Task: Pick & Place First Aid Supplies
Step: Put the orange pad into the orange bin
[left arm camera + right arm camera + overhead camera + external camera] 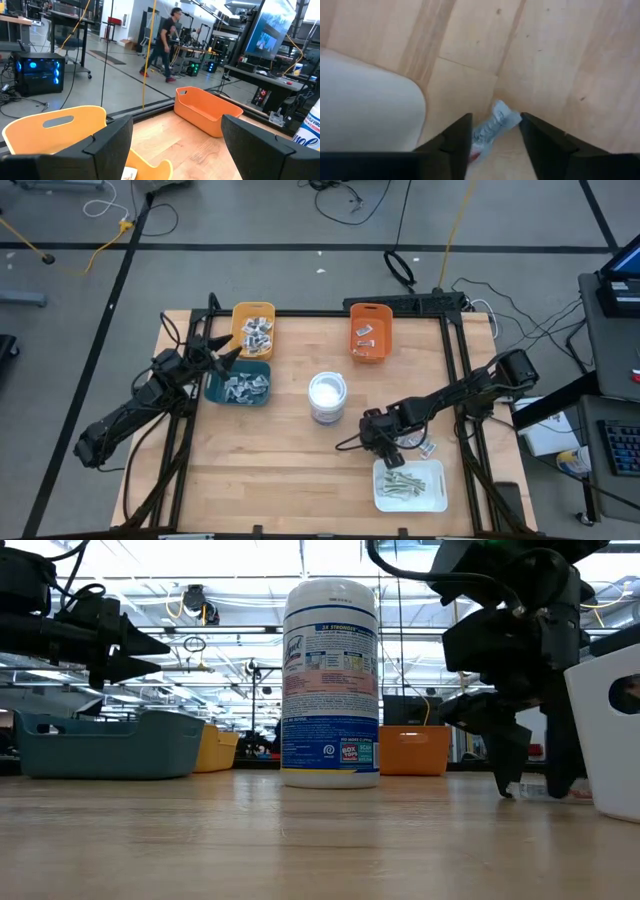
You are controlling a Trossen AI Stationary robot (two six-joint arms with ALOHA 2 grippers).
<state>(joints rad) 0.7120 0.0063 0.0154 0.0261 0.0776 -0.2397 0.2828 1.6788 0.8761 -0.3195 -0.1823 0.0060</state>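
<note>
Bins (pixel 252 330) already hold packets; right gripper (pixel 495 131), jaws partly apart, straddles a sachet (pixel 492 126), with more beside the tray (pixel 437 498).

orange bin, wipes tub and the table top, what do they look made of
Orange bin: looks like moulded plastic, smooth with a slight sheen, thin rounded walls and a cut-out handle. Wipes tub: probably white plastic under a glossy printed label, though the wrap hides most of it. Table top: pale wood, matte, with visible grain and plank seams.
</note>
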